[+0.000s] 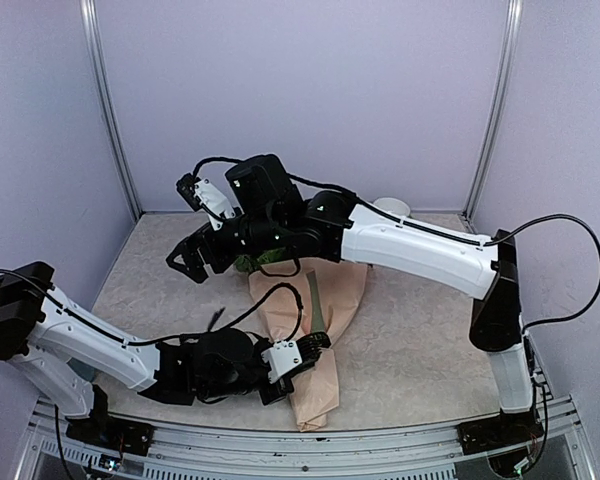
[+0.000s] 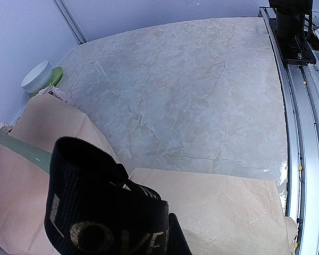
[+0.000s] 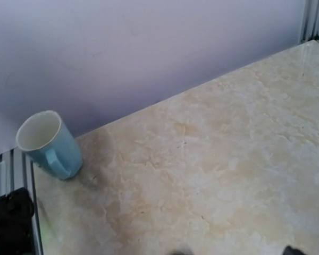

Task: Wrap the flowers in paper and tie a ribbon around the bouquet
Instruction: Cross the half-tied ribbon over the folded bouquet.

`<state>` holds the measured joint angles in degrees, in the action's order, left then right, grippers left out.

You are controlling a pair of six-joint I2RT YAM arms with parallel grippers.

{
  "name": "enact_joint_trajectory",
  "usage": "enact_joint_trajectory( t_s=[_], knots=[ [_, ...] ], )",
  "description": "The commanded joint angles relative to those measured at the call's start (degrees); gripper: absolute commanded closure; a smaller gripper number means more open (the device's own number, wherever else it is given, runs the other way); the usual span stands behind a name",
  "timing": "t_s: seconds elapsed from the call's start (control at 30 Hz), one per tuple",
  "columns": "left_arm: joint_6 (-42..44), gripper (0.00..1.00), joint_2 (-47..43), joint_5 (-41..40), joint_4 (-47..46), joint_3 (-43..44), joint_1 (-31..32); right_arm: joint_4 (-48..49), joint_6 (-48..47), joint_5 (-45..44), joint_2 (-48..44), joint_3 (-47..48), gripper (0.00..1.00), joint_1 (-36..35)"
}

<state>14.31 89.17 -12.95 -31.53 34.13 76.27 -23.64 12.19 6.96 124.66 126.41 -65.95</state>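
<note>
Left arm (image 1: 90,340) — laid low along the near edge, wrist turned in over the narrow end of the bouquet (image 1: 342,298). Left jaws closed on the ribbon (image 2: 103,212), apparently to hold it at the wrap for tying.

Bouquet — lying flat mid-desk (image 1: 420,345), peach paper (image 2: 223,207) wrapped, green strip showing. Flowers hidden beneath the right arm (image 1: 420,250).

Right arm — stretched leftward above the bouquet's head, wrist raised. Right jaws spread, empty, likely ready to take the ribbon's loose end.
</note>
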Motion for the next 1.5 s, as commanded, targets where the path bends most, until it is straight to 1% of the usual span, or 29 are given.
enact_joint_trajectory(
  t_s=[0.0,0.07,0.13,0.23,0.3,0.37,0.43,0.47,0.5,0.53,0.6,0.7,0.73,0.77,0.8,0.87,0.97,1.03,1.07,1.1,1.17,1.2,1.27,1.3,1.33,1.37,1.4,1.43,1.47],
  knots=[
    [0.63,1.00,0.35,-0.12,-0.70,1.20,0.35,-1.24,-3.84,3.14,-8.23,-3.88,0.00,1.52],
    [0.36,1.00,0.03,0.65,-0.29,1.20,0.14,0.81,-4.68,3.50,-13.42,-9.62,0.00,3.05],
    [-0.01,1.00,-0.54,2.02,0.25,1.15,-0.47,5.10,-5.16,5.14,-20.61,-18.54,0.00,4.95],
    [-0.92,1.00,-1.74,4.25,0.44,0.82,-1.69,15.14,-4.45,11.03,-32.94,-38.49,0.00,9.08],
    [-1.78,1.00,-2.91,5.77,0.28,0.41,-2.77,20.27,-1.66,12.40,-40.83,-49.57,0.01,12.30],
    [-2.48,1.00,-3.92,7.54,-0.01,-0.14,-3.76,23.12,0.46,11.32,-47.20,-59.21,0.10,14.62],
    [-2.98,1.00,-4.71,9.18,-0.19,-0.68,-4.78,24.83,1.27,9.84,-52.20,-66.61,0.28,14.76],
    [-3.19,1.00,-5.05,10.03,-0.20,-0.89,-5.23,26.15,2.12,11.78,-53.20,-69.85,0.38,14.73],
    [-3.45,1.00,-5.20,10.93,-0.06,-0.88,-5.60,28.18,3.08,15.05,-53.46,-73.05,0.44,14.69],
    [-3.60,1.00,-5.26,11.50,0.08,-0.83,-5.89,30.61,4.04,19.76,-53.24,-75.59,0.46,14.26],
    [-4.12,1.00,-5.31,11.84,0.32,-0.73,-6.44,34.98,5.11,22.21,-52.16,-79.71,0.46,12.24],
    [-4.73,1.00,-5.08,12.04,0.62,-0.42,-6.66,40.19,4.55,21.41,-49.71,-82.51,0.39,8.07],
    [-4.79,1.00,-4.87,11.95,0.81,-0.27,-6.70,41.42,4.24,20.83,-48.78,-82.70,0.37,7.04],
    [-4.88,1.00,-4.34,11.76,0.92,-0.03,-6.88,41.77,3.94,16.85,-46.10,-81.85,0.31,5.75],
    [-5.00,1.00,-4.14,11.80,0.94,0.04,-6.96,40.46,3.72,15.18,-45.33,-81.20,0.30,5.69],
    [-4.95,1.00,-4.09,11.97,1.09,0.06,-7.06,39.85,3.67,14.19,-44.23,-80.84,0.31,5.75],
    [-4.75,1.00,-3.91,12.68,1.64,0.19,-7.34,42.30,4.34,16.93,-42.25,-80.39,0.35,5.75],
    [-4.66,1.00,-3.78,12.78,2.09,0.38,-7.55,41.03,4.59,16.57,-40.52,-79.15,0.34,5.70],
    [-4.62,1.00,-3.81,12.85,2.24,0.48,-7.63,40.82,4.63,16.41,-39.94,-78.83,0.36,5.73],
    [-4.65,1.00,-3.90,12.94,2.35,0.50,-7.68,41.34,4.61,16.80,-39.59,-78.82,0.41,5.75],
    [-4.87,1.00,-3.98,13.07,2.63,0.59,-7.76,43.30,5.08,17.85,-39.54,-79.16,0.84,5.75],
    [-5.01,1.00,-3.95,13.08,2.85,0.59,-7.83,44.01,5.23,17.98,-39.69,-79.43,1.00,5.70],
    [-5.97,1.00,-4.00,12.74,3.80,0.86,-7.98,43.50,5.24,17.13,-40.03,-79.38,1.00,5.69],
    [-7.01,0.86,-4.05,11.83,5.17,1.57,-8.06,42.78,5.49,15.61,-40.29,-79.34,1.00,5.70],
    [-8.45,0.67,-4.15,10.71,7.46,2.65,-8.13,41.82,5.87,13.69,-40.53,-79.31,1.00,5.81],
    [-9.85,0.43,-4.33,9.64,10.44,4.01,-8.23,40.75,6.19,12.08,-40.69,-79.30,1.00,6.00],
    [-11.34,0.24,-4.60,8.09,14.14,5.56,-8.28,40.05,6.45,11.19,-40.87,-79.44,1.00,6.23],
    [-12.79,0.13,-5.12,7.22,18.66,6.88,-8.35,39.65,6.67,10.71,-40.96,-79.59,1.00,6.48],
    [-14.12,0.07,-5.88,6.57,21.85,8.00,-8.35,39.40,6.78,10.51,-40.99,-79.76,1.00,6.63]
  ],
)
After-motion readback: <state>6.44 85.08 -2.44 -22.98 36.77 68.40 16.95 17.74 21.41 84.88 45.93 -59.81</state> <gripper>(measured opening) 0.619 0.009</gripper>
